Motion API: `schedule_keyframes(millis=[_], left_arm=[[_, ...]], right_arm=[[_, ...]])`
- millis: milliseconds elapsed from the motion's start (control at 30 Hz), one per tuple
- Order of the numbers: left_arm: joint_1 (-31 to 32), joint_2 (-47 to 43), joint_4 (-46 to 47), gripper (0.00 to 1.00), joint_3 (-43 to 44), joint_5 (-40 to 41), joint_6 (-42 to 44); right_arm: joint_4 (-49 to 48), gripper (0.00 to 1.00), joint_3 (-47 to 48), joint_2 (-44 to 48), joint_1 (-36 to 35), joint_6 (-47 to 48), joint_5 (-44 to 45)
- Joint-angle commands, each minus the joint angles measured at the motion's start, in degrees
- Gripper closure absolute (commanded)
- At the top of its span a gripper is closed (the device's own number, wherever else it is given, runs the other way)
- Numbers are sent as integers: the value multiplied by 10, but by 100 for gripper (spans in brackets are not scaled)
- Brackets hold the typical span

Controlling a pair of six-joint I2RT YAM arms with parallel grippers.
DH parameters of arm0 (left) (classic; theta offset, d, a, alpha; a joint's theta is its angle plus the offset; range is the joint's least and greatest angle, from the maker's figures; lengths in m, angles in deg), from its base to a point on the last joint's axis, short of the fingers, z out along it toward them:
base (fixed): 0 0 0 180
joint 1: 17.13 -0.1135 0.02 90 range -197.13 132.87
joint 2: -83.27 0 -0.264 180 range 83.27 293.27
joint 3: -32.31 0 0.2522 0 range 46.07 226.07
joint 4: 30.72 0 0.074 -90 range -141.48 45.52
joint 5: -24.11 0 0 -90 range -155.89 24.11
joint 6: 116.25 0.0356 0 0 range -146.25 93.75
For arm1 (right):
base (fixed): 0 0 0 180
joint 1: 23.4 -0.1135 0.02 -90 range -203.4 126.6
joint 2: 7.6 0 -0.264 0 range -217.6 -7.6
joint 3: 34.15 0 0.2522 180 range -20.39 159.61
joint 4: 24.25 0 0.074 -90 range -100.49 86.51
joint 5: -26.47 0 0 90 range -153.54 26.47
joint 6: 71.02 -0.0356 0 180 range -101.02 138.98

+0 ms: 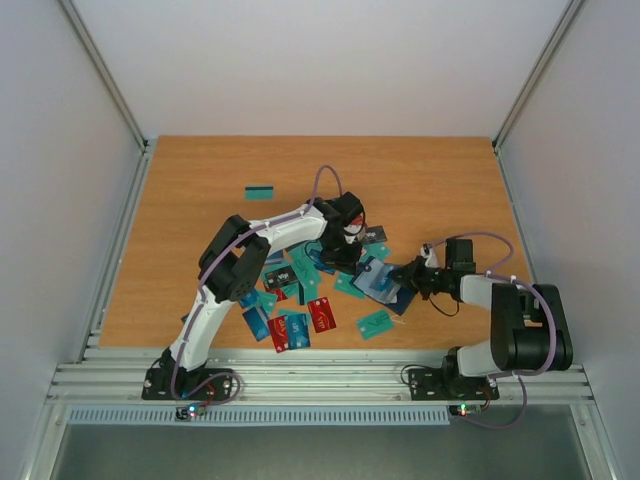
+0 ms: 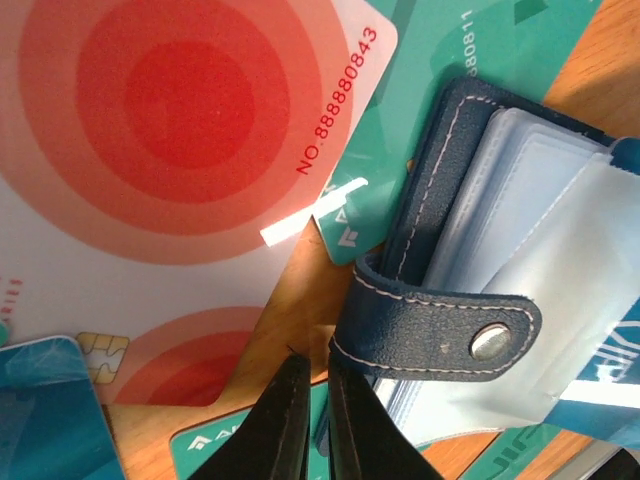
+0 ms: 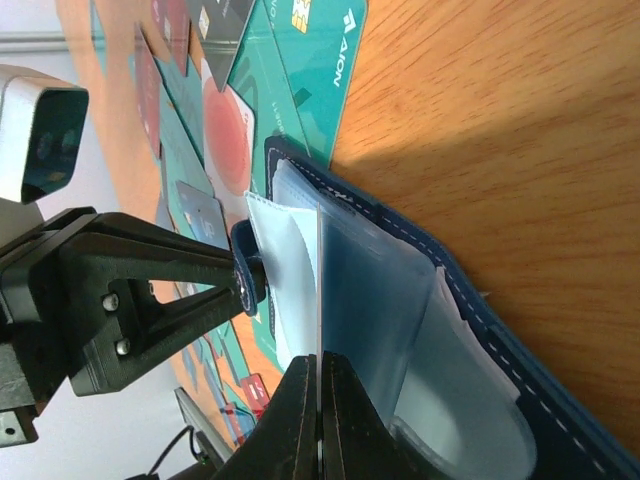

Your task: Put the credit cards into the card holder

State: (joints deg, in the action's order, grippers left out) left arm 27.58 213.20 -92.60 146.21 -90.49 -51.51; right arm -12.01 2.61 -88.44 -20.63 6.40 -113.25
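Since the right gripper [image 3: 320, 400] has its two fingers squeezed tight on a thin clear pocket sheet of the card holder [image 3: 560, 400], that pocket stands apart from the others. The left gripper [image 2: 314, 400] has its fingers almost together, right at the end of the clasp tab [image 2: 440, 335] (I cannot tell if they really pinch it). The holder lies open on the wooden table [image 3: 520, 120], a bit right of the middle, with teal cards [image 2: 440, 40] poking out from under its edge. Most of the other credit cards [image 1: 300, 325] lie in a heap to its left.

To do this step well, I think the right arm should hold the pocket gently so it does not tear. The left should stop the holder from sliding. Then a card can slip in flat, edge first.
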Motion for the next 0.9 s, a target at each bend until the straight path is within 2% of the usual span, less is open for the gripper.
schedule_keyframes(millis=[0,300,367,467,533,633,867], left_arm=[[0,16,-19,92,16,-11,-4],[1,6,-3,92,-17,-18,-24],[0,4,2,92,-24,-21,-29],[0,2,6,92,-28,-21,-35],[0,2,9,92,-28,-23,-39],[0,-3,20,92,-41,-25,-45],[0,-12,40,93,-60,-25,-60]], right_arm=[[-52,99,-1,-21,-12,-4,-7],[-54,99,2,-37,-28,-14,25],[-59,97,-2,-41,-50,-21,28],[-58,88,-8,-47,-54,-28,25],[-9,84,5,-48,-54,-21,34],[106,83,37,-55,-54,12,69],[238,72,90,-48,-54,58,94]])
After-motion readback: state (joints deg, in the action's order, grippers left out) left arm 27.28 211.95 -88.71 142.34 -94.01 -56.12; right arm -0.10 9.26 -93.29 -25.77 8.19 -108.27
